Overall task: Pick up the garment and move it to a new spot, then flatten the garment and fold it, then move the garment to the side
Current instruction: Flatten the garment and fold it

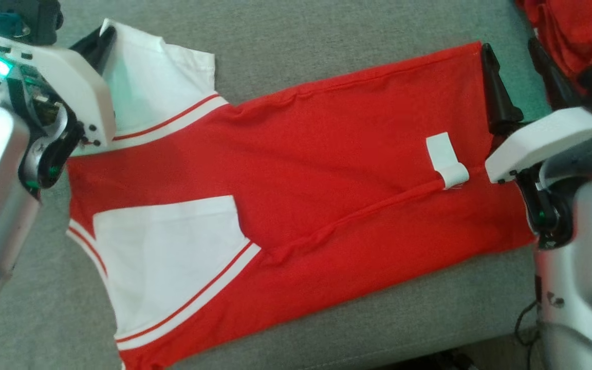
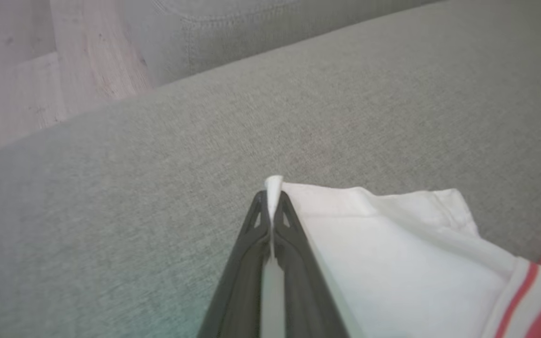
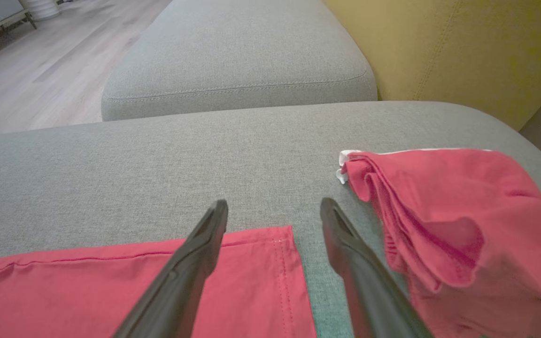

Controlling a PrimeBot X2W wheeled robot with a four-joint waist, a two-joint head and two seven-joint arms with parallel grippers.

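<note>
**Item location.** The garment (image 1: 296,169) – a red shirt with white sleeves and red-striped trim – lies spread across the grey cushion (image 1: 327,41), its sleeves toward the robot's left and its hem toward the right. It lies mostly flat, with one long crease running across the body near the white label (image 1: 445,159).

**Handling properties (assessed).** Thin knit fabric: light, fully limp and not fragile. It will not hold a shape, so any unsupported part will sag and drag when lifted. The cushion's weave looks likely to grip the cloth, so lift it clear rather than slide it.

**Grasp points.** Take edges and corners, never the middle of a panel.
- The left gripper (image 2: 273,209) is clenched on the far corner of the white sleeve (image 2: 392,234); a small tuft of cloth stands up between the fingertips. The pinch is narrow – it may slip under a sharp pull.
- The right gripper (image 3: 274,206) is released, jaws wide, poised over the hem corner (image 3: 280,244), one finger above the cloth and one above bare cushion. No cloth is held.

**Containers.** The garment rests directly on the cushion, not in any bin or basket. A second red garment (image 3: 439,211) lies bunched just beside the right gripper; keep the jaws off it.
</note>
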